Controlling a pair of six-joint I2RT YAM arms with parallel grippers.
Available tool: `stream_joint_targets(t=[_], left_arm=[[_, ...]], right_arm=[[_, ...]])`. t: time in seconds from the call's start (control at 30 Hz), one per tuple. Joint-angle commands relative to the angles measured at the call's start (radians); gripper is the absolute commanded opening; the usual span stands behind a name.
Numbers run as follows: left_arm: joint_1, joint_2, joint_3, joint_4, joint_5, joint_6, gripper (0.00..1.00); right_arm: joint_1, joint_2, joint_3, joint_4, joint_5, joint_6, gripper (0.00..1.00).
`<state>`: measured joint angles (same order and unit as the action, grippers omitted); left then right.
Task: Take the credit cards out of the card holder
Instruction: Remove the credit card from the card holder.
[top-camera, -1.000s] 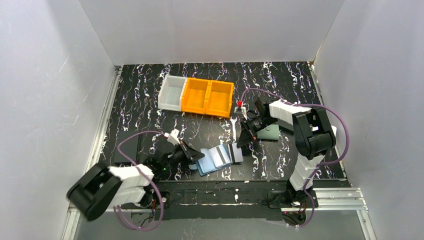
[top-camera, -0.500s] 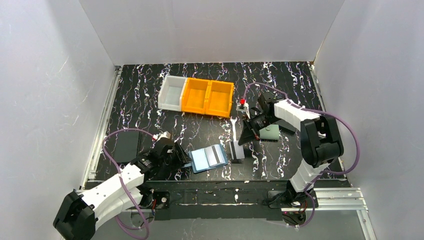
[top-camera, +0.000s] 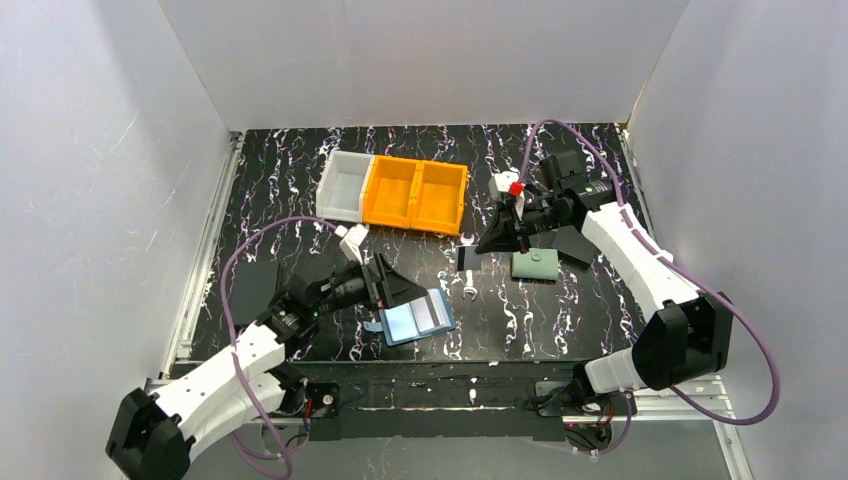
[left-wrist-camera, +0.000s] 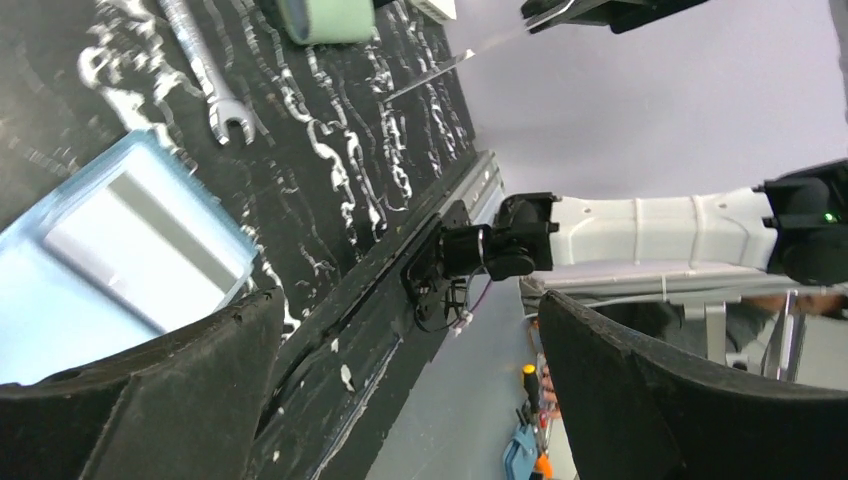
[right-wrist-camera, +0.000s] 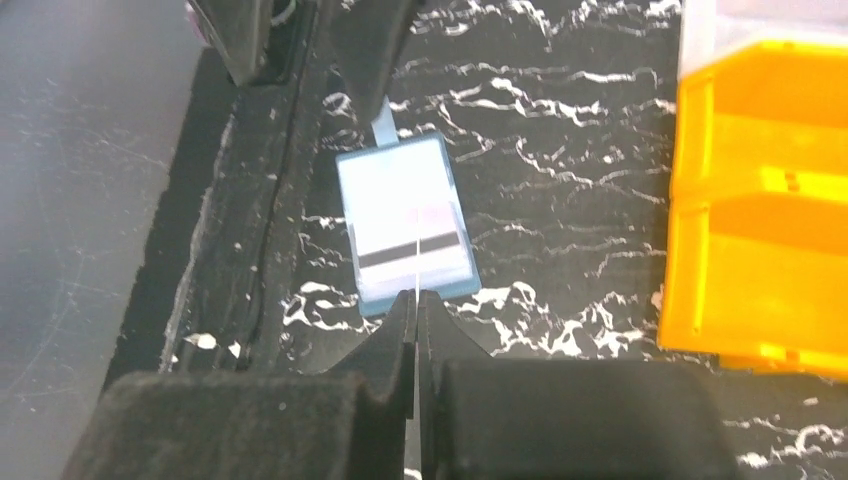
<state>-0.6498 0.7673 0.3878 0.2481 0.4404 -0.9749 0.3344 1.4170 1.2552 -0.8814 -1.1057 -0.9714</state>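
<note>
Blue card holder (top-camera: 417, 319) wants pinning by the gaping left gripper (top-camera: 400, 288) while the right gripper (top-camera: 497, 238) pinches a credit card (top-camera: 467, 258) clear.

white bin (top-camera: 345, 188) right up against two orange bins (top-camera: 392, 190) at the back, small wrench (top-camera: 468, 291) on black marbled table (top-camera: 580, 170), grey-green snap wallet (top-camera: 535, 265) right, dark flat pad (top-camera: 254, 290) left
</note>
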Motion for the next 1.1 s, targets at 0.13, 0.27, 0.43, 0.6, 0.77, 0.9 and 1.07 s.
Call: stream_joint_targets(t=[0.13, 0.27, 0.43, 0.6, 0.77, 0.9, 1.07], left_arm=[[-0.009, 0.181, 0.17, 0.192, 0.093, -0.06, 0.95], [-0.015, 0.203, 0.144, 0.234, 0.021, -0.322, 0.93], [-0.026, 0.11, 0.021, 0.232, -0.165, -0.769, 0.9], [-0.065, 0.153, 0.086, 0.189, -0.23, -0.894, 0.96], [-0.067, 0.294, 0.18, 0.178, -0.258, -1.029, 0.97], [-0.071, 0.37, 0.239, 0.179, -0.268, -1.05, 0.98], [-0.073, 0.409, 0.283, 0.208, -0.223, -1.026, 0.97]], right_arm=[[0.024, -0.059, 0.012, 0.115, -0.156, 0.196, 0.01], [0.025, -0.117, -0.074, 0.399, -0.174, 0.534, 0.01], [0.037, -0.226, -0.105, 0.395, 0.047, 0.399, 0.01], [0.074, -0.209, -0.039, 0.239, 0.216, 0.04, 0.01], [0.126, -0.128, 0.157, 0.012, 0.376, -0.252, 0.01], [0.183, -0.149, 0.232, -0.089, 0.501, -0.442, 0.01], [0.298, -0.363, 0.078, -0.022, 0.63, -0.698, 0.01]])
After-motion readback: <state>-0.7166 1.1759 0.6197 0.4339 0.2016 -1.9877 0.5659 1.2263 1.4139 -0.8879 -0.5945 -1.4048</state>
